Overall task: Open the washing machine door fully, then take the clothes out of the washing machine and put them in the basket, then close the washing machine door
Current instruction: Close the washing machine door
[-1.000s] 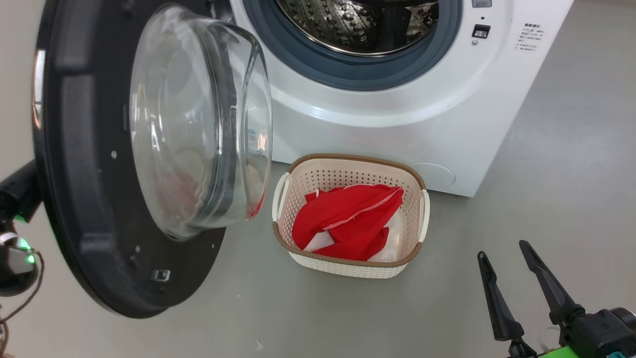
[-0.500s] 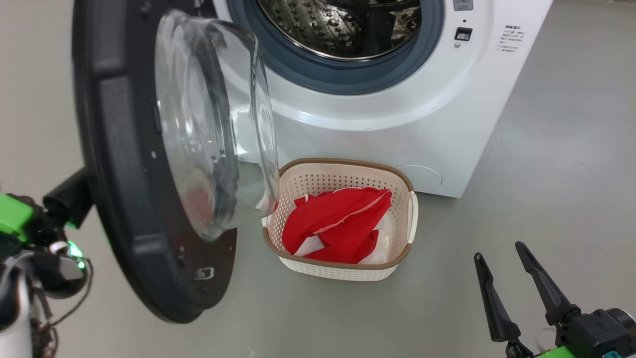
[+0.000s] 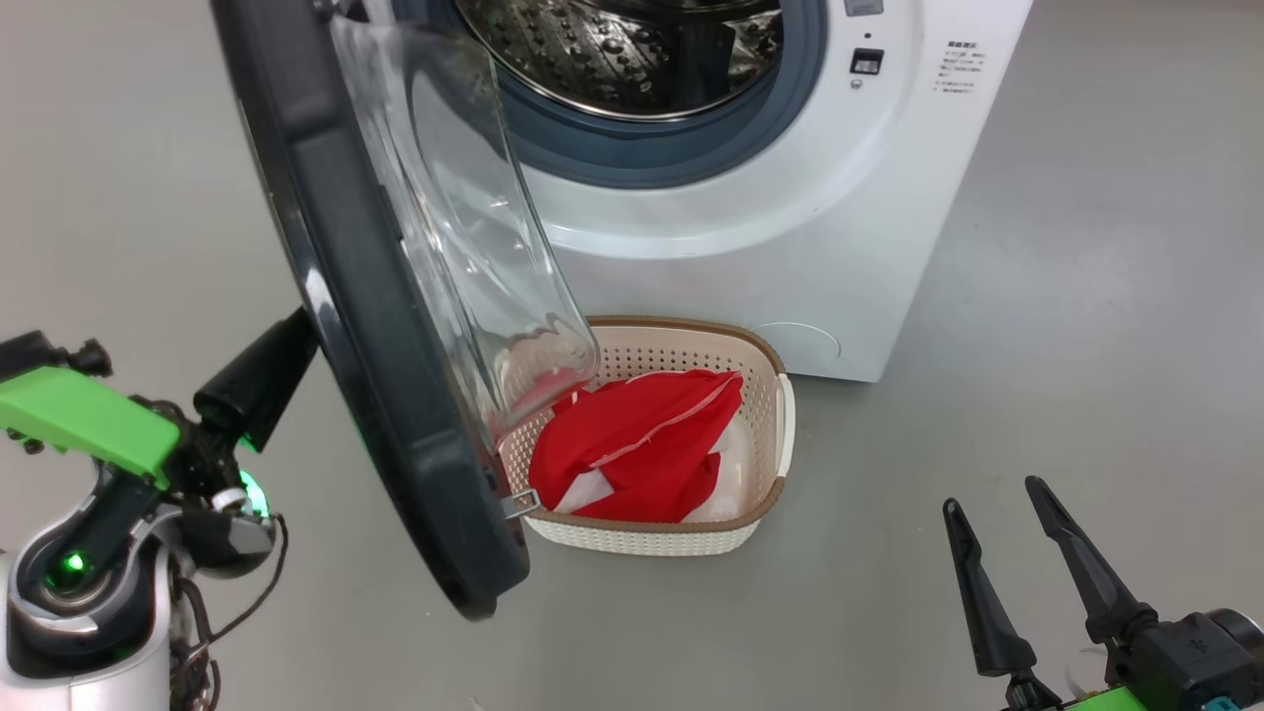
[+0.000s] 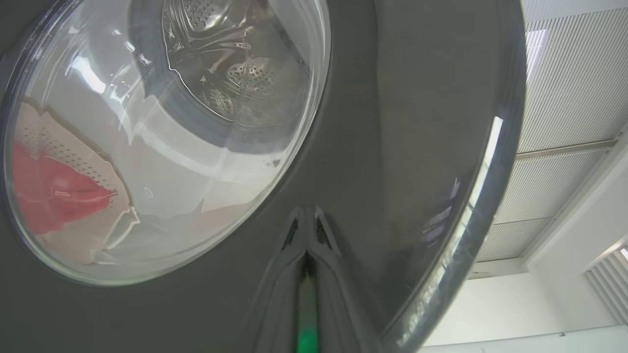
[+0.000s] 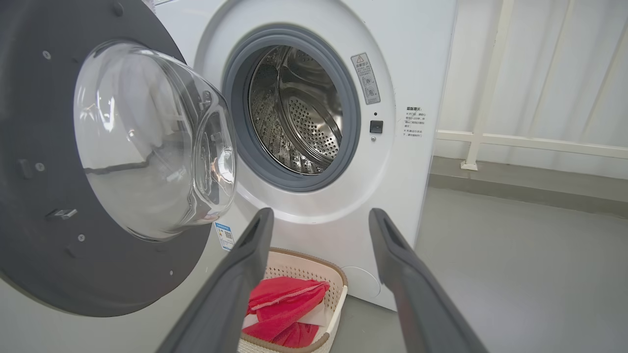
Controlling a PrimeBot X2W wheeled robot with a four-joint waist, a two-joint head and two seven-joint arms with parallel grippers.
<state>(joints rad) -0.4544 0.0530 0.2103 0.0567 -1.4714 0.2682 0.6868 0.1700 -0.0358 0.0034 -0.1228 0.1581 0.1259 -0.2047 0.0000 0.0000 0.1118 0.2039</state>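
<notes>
Washing machine door (image 3: 336, 247) stands swung out from the front of the machine, nearly edge-on to the head camera, its black rim slanting from the top of the picture down toward the floor (image 3: 1086, 346); at its left, on its outer side, the left gripper (image 4: 306, 247) has its two fingers pressed together, and the left wrist camera shows their tips up against the glossy black face just beside the round glass window (image 3: 464, 227); through that glass the wrist camera catches a warped patch of red and the steel drum; right of the door, the basket (image 3: 632, 538) sits on the floor just in front of the washing machine (image 3: 750, 257), below the drum opening, its left end behind the glass bulge and the door's lower edge in the head view; the clothes (image 3: 642, 444) lie bunched inside the basket, red with a white stripe and white patches; above, the grey gasket (image 3: 592, 148) rings the steel drum (image 3: 612, 49), uncovered by the door; farther right, well apart from basket and machine, the right gripper (image 3: 992, 494) hovers over the floor at the lower right, fingers spread wide and pointing up, empty; its wrist camera looks between those fingers at the basket and the machine's front.
</notes>
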